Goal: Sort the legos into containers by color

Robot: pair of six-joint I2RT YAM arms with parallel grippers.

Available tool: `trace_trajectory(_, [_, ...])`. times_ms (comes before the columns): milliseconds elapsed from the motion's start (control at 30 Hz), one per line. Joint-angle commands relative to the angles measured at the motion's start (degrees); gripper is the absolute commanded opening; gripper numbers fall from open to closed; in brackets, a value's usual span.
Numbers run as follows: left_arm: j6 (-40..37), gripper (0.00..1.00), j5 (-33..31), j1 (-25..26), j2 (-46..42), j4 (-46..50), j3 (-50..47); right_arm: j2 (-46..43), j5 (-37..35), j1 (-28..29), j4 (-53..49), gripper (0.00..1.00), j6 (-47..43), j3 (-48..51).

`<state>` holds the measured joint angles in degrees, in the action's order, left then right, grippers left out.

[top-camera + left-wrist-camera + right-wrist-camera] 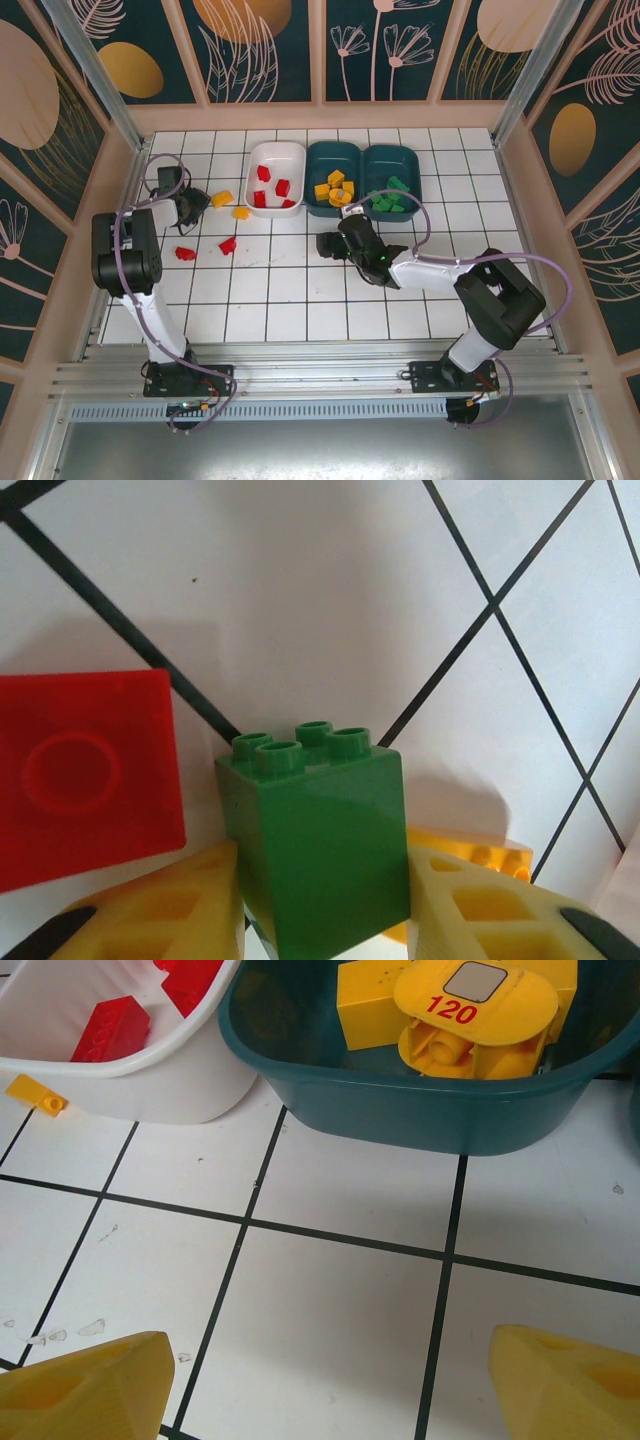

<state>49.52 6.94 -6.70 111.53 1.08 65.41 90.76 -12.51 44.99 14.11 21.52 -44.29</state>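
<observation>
Green lego (315,850) in left claw (322,905), studs outward

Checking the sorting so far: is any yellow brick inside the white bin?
No, the white bin holds red bricks alone.

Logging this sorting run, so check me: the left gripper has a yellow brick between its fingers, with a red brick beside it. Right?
Not quite. The left wrist view shows a green brick, not a yellow one, between the fingers of the left gripper. The red brick is beside it, as you said.
</observation>
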Motion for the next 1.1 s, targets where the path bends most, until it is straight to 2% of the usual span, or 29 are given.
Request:
trace_trajectory(0, [-0.65,0.39,-0.05,-0.06,-2.95,2.34,-1.8,-1.88,-0.34,-0.43,1.19,0.83,0.72,0.79])
trace_trajectory(133, [-0.49,0.38,0.95,0.99,-5.47,1.99,-3.08,-2.58,-0.26,-0.86,1.24,0.83,0.79,0.88])
trace_trajectory(267, [-1.63,0.39,0.33,4.11,-8.15,3.97,-1.93,-4.02,0.59,-2.86,0.66,0.83,1.28,1.3])
trace_trajectory(433, [-2.64,0.38,-2.39,10.69,-10.55,6.87,2.31,-7.47,2.17,-8.38,-0.48,0.82,2.35,2.86])
trace_trajectory(533, [-2.9,0.38,-1.76,17.03,-9.66,7.09,6.44,-11.13,2.17,-12.86,-1.69,0.82,3.8,4.45])
trace_trajectory(600, [-3.38,0.38,-0.53,22.53,-7.33,6.76,10.48,-13.08,0.68,-17.07,-4.74,0.82,6.45,4.78])
trace_trajectory(700, [-3.8,0.37,4.57,29.82,-2.72,1.77,15.29,-16.51,3.22,-23.47,-6.1,0.82,9.48,6.97])
trace_trajectory(800, [-6.62,0.37,7.79,36.31,3.8,1.22,24.29,-20.39,3.9,-27.96,-7.26,0.82,10.38,9.15])
trace_trajectory(933, [-9.22,0.37,13.48,42.31,15.39,5.01,40.48,-24.53,5.45,-32.02,-8.43,0.82,11.04,10.86])
trace_trajectory(1067, [-11.27,0.4,15.45,45.96,24.46,9.99,53.55,-27.12,5.73,-32.69,-9.76,0.82,11.27,11.4])
